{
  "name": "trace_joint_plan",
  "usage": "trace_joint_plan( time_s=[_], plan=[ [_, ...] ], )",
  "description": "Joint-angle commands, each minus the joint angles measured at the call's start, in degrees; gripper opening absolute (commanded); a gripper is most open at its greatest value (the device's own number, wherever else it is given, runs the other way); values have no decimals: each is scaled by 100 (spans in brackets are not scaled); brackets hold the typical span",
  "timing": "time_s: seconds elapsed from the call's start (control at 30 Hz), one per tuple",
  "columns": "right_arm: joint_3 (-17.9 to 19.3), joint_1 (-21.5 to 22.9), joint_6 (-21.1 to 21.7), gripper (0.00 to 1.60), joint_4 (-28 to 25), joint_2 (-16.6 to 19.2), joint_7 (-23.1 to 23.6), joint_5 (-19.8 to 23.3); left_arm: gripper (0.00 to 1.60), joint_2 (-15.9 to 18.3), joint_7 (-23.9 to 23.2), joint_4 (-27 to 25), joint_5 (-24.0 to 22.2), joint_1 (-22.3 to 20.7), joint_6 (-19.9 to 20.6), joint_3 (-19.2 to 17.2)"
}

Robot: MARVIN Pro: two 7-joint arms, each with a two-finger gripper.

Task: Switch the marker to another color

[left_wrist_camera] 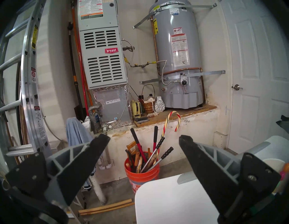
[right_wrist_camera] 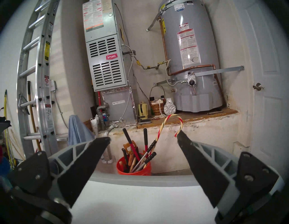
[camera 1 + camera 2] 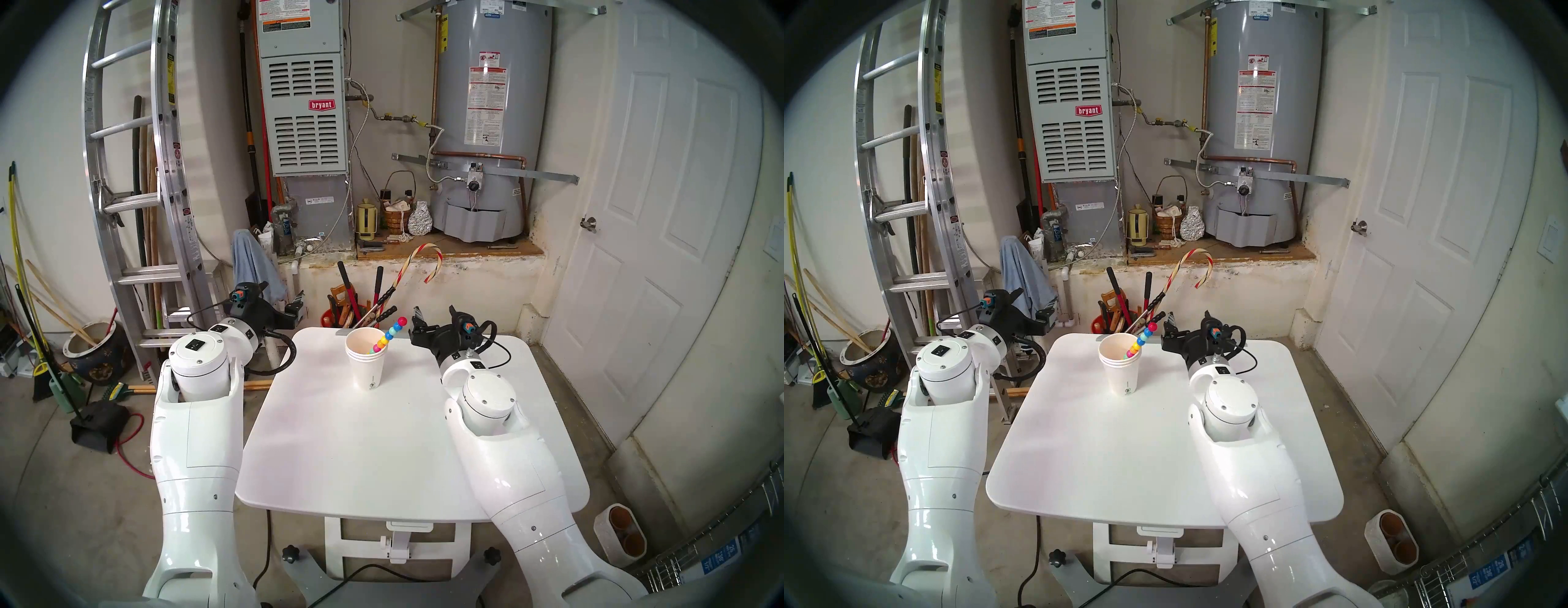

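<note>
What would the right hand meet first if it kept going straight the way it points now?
Probably nothing on the table: the open right hand points past its far edge. Beyond that, the orange bucket of tools lies roughly in line, though depth is unclear.

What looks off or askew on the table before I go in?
Nothing spilled or damaged. The marker leans in the upright paper cup stack, its top toward the open right gripper. The left gripper is open, off the table.

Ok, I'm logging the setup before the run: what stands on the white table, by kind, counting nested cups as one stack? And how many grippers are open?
Stack of paper cups: 1
Marker, leaning inside the stack: 1
Total on the table: 2
Open grippers: 2, the left gripper and the right gripper, both empty
</note>
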Motion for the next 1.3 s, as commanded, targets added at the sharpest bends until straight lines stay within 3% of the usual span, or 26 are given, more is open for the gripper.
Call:
trace_joint_plan(
  time_s=[0.0, 0.67, 1.03, 1.27],
  plan=[
    [-108, 246, -109, 160, -23, -153, 0, -34, 160, -13, 31, -104, 7, -66, -55, 19],
    [-107, 248, -65, 160, 112, -151, -63, -152, 160, -1, 73, -91, -10, -55, -47, 35],
    [2, -186, 211, 160, -477, 183, -9, -194, 160, 24, 52, -92, -82, -7, -61, -13],
    [35, -459, 332, 160, -839, 458, 522, -5, 160, 36, 36, -25, -113, -2, -94, -60]
  ],
)
